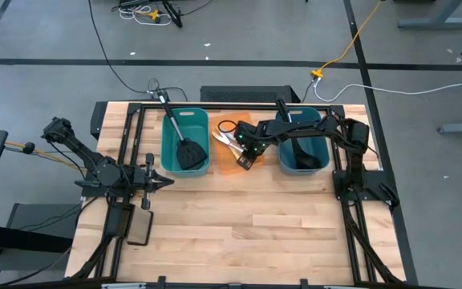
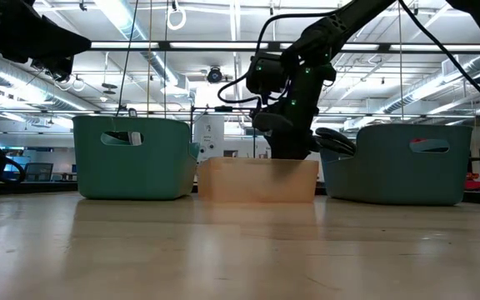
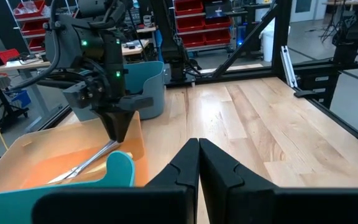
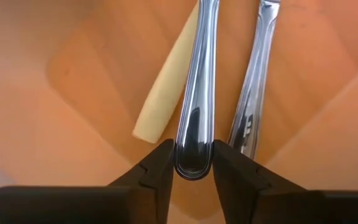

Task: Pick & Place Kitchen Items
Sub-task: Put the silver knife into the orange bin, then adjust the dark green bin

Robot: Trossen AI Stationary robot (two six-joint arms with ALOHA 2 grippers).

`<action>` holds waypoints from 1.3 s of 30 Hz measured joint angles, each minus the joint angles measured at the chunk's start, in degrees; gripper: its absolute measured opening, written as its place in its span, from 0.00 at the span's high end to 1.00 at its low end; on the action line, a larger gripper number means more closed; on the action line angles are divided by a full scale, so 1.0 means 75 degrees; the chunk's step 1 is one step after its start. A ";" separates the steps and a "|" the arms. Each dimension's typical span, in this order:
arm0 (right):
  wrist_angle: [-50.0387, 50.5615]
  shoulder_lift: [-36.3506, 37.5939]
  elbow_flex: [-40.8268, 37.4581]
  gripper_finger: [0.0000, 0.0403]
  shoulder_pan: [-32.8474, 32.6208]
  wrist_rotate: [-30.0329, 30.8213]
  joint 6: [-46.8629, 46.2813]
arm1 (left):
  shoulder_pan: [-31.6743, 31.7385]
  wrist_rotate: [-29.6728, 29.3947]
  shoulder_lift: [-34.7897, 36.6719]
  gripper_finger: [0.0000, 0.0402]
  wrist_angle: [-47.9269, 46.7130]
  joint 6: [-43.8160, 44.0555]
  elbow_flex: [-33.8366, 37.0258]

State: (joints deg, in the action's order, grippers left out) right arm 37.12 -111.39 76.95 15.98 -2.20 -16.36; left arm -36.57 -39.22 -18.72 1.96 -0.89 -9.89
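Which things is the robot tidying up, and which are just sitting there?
Job things:
silver knife between the right gripper fingers
second silver knife
cream handle
spatula in teal bin
ladle in blue bin

Just sitting:
orange bin
black pad
left gripper

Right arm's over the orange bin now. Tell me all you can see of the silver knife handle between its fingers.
The silver knife handle is polished metal, slim and long, with a rounded end and a grooved border along its edge. That rounded end sits between the right gripper fingers, which touch it on both sides. It lies inside the orange bin, beside a second silver handle and over a cream handle. Its blade end is out of view.
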 joint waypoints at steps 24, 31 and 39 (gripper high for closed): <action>-0.1187 0.2325 -0.0179 0.78 -0.1094 0.1273 0.1932 | -0.0001 0.0000 -0.0052 0.96 0.0069 0.0116 -0.0147; -0.1746 0.4264 -0.1288 0.98 -0.1601 0.1006 0.2389 | -0.0001 0.0029 -0.0067 0.96 0.0010 0.0153 -0.0149; -0.3122 0.6702 -0.3603 0.97 -0.1843 0.0907 0.2109 | -0.0001 0.0029 -0.0067 0.96 0.0006 0.0117 -0.0149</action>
State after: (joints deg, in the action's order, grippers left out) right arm 13.71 -61.13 49.93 2.16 4.60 -0.55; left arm -36.58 -39.00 -19.22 2.00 -0.01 -11.00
